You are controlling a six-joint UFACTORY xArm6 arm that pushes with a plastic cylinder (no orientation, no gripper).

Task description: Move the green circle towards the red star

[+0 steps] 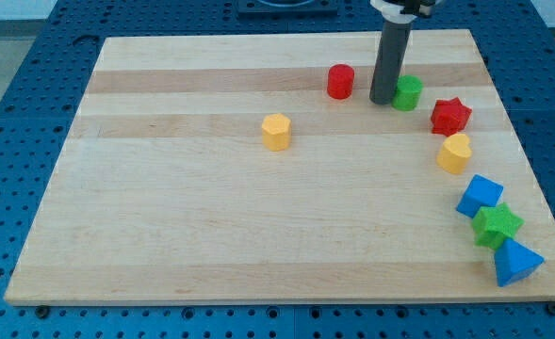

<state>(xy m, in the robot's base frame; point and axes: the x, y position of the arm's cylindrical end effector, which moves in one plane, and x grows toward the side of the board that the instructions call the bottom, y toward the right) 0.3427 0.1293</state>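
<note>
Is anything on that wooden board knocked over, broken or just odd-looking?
Nothing stands out. The blocks sit flat on the board, none broken. My tip rests against the green circle, on its left in the view; the red star sits just beyond.

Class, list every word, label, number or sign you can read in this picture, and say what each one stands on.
None: no readable text anywhere in the view.
The wooden board shows grain only.
The blocks, such as the green circle, red star and red cylinder, have plain faces.
The rod ending in my tip, just left of the green circle, carries no marking.
</note>
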